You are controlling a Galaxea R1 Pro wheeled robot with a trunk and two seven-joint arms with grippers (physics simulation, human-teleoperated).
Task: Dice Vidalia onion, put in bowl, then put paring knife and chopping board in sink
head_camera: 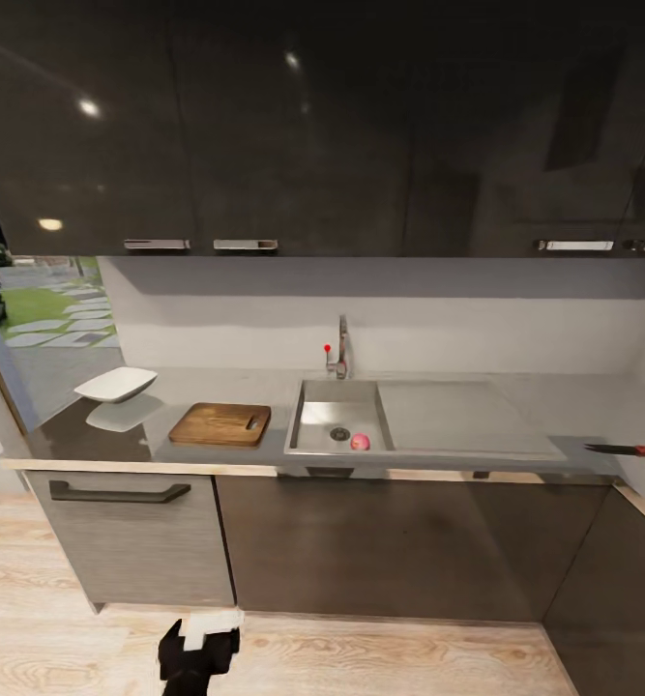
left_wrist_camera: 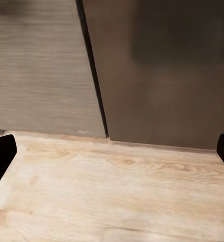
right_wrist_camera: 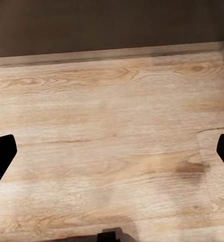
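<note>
The Vidalia onion point(head_camera: 360, 442), small and pinkish, lies in the steel sink point(head_camera: 314, 437) near the drain. To the sink's left the dark-brown chopping board point(head_camera: 220, 423) lies flat on the grey countertop point(head_camera: 457, 416). Further left stands the white bowl point(head_camera: 116, 384). At the far right edge of the countertop lies the paring knife point(head_camera: 631, 449), red handle to the right. My left gripper point(left_wrist_camera: 112, 151) is open, low over the wooden floor and facing the cabinet fronts; part of that arm point(head_camera: 198, 652) shows at the bottom of the head view. My right gripper point(right_wrist_camera: 112, 151) is open over the floor.
A faucet point(head_camera: 340, 350) stands behind the sink, with a draining surface point(head_camera: 457, 418) to its right. Dark wall cabinets point(head_camera: 312, 126) hang above. Below the counter are a grey drawer front with a handle point(head_camera: 119, 493) and dark doors point(head_camera: 380, 541). Wooden floor point(head_camera: 361, 657) lies between me and the counter.
</note>
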